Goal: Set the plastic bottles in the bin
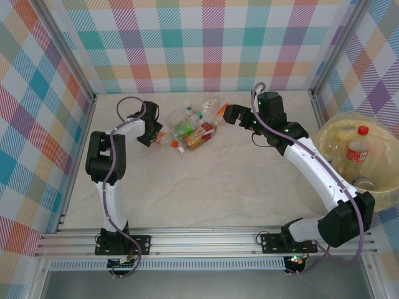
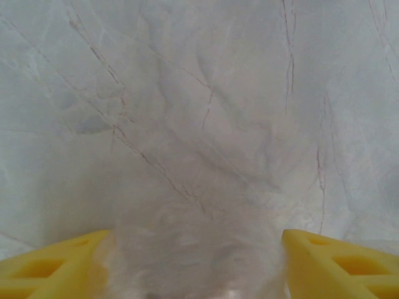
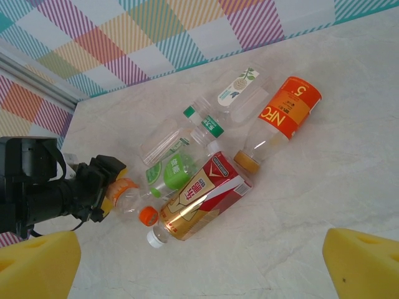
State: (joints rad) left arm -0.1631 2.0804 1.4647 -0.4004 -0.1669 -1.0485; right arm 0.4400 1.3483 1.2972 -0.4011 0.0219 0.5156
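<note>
Left end effector (image 1: 152,135) sits low at the left edge of the bottle pile (image 1: 193,123) on the bench (image 1: 206,187), against a small clear bottle (image 3: 128,194) with an orange label. In the left wrist view we see its yellow fingers (image 2: 50,265) part-way apart with a clear blur between them. We cannot tell whether the pads press the bottle.

Right end effector (image 3: 201,266) is spread wide with nothing between its fingers, near the pile's right end.

In the pile we see an NFC bottle (image 3: 283,118), a red-and-gold bottle (image 3: 202,199) and a green-label bottle (image 3: 171,173), all lying flat and bunched together.

Bin (image 1: 325,138) stands at the far right with a red-capped bottle (image 1: 360,149) inside.
</note>
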